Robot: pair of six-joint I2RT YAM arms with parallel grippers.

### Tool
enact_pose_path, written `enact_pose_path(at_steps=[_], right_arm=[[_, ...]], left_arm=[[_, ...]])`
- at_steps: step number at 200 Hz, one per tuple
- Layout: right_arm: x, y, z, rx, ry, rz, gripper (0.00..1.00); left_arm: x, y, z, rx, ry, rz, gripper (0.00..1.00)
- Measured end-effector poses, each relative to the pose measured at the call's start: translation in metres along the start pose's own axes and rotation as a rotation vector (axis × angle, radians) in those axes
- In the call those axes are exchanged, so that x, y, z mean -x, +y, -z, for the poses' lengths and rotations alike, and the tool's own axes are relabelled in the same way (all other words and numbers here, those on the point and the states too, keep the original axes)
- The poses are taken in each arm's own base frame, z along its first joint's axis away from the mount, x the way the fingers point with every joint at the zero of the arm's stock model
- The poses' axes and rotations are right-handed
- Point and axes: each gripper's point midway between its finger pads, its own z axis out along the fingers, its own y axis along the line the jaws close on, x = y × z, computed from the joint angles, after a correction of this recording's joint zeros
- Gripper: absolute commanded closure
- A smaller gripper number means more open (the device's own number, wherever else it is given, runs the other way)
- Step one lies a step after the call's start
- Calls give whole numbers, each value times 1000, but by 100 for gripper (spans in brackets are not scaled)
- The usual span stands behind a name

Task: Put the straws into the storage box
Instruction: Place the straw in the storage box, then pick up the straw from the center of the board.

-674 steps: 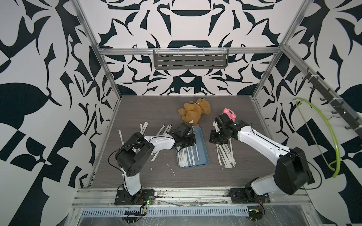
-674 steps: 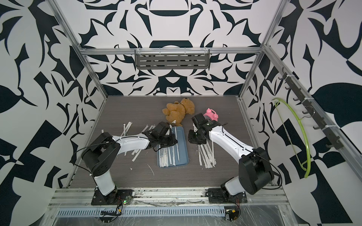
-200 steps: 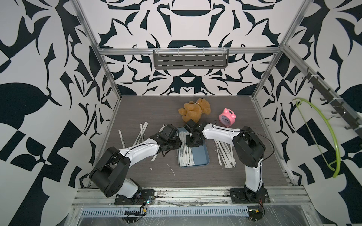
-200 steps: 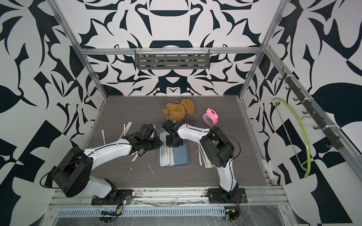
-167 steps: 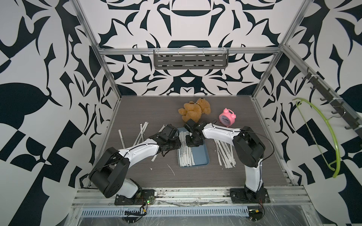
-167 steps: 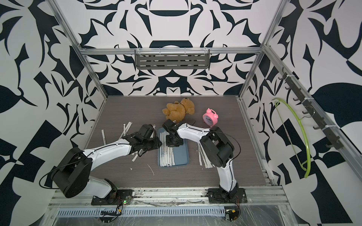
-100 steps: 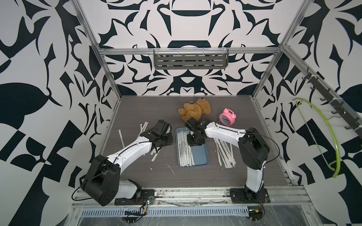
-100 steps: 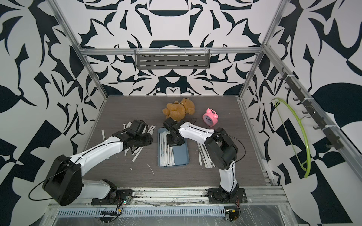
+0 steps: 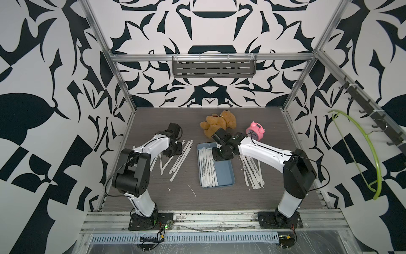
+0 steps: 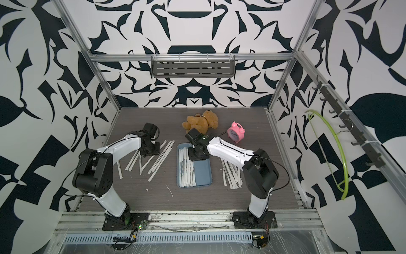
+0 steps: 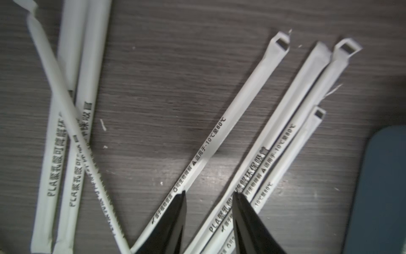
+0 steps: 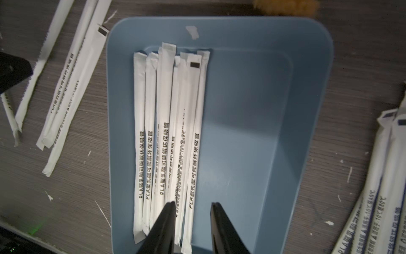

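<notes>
My left claw point(image 11: 209, 193): apart, empty, over straws point(image 11: 204, 151) left of the tray point(image 12: 252, 132).
My right claw point(image 12: 193, 204): apart, empty, over the tray.
Straws: some in tray, heaps either side.
Handling: I'd guess light, bendy; pinch mid-length.

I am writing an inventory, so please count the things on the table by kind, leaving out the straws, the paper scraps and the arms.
Bear: 1
Clock: 1
Box: 1
Total: 3
</notes>
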Motion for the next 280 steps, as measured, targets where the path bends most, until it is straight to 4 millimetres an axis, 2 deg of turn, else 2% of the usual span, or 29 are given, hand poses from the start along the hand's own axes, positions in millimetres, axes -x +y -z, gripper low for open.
enact_pose_path(at_steps=[34, 61, 86, 104, 136, 198, 260, 280], right_arm=[[-2, -2, 4, 1, -11, 0, 68], [-4, -4, 4, 1, -12, 0, 68], [-3, -4, 4, -1, -15, 1, 68], [-3, -5, 4, -5, -18, 3, 68], [-2, -6, 4, -12, -22, 9, 68], [-2, -9, 2, -27, -27, 13, 69], [-2, -10, 2, -30, -27, 13, 69], [-2, -10, 2, -30, -27, 13, 70]], left_arm=[[1, 16, -2, 76, 40, -21, 59], [2, 46, 14, 109, 10, 96, 60], [-13, 69, 32, 102, -30, 219, 63], [-27, 79, 30, 93, -18, 283, 64], [-40, 77, 17, 67, 28, 322, 66], [-34, 73, 6, 50, 24, 354, 72], [-34, 80, 0, 81, 30, 374, 72], [-34, 83, -2, 84, 31, 386, 76]])
